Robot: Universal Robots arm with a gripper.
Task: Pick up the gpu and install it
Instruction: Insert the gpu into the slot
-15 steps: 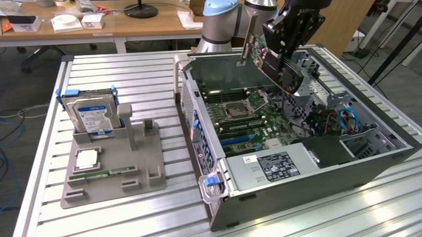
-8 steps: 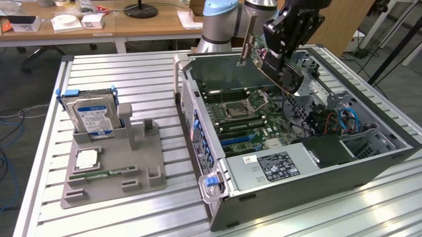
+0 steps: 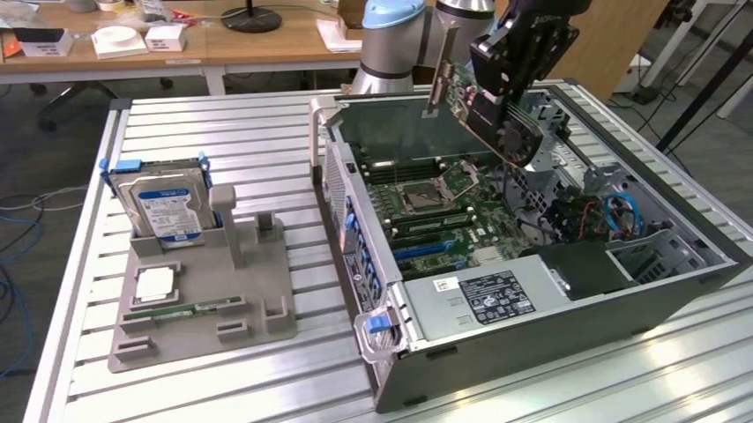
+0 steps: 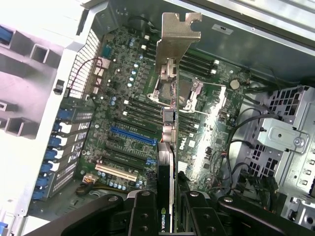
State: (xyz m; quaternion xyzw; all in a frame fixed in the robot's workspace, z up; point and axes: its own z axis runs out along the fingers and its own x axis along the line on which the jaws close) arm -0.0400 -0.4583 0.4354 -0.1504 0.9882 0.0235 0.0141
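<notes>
the fingers [image 4: 145, 214] are clenched on the gpu [image 3: 473, 92], pinching it by the cooler end, so the pick-up looks done. the card hangs tilted in the air over the open computer case [image 3: 565, 344], its silver bracket [image 4: 175, 44] pointing away from the wrist, above the motherboard [image 4: 123, 98] and not touching it. installing is left: the blue slot [image 4: 133, 135] is bare. the hard drive [image 3: 171, 207] stands in the grey holder [image 3: 212, 308] on the desk [image 3: 176, 123].

Ext cam: high, angled down over counter [image 3: 212, 123] & open PC case [image 3: 530, 344]. Wrist cam: close, past claw [image 4: 170, 206], into case; motherboard [image 4: 128, 123] shared.
</notes>
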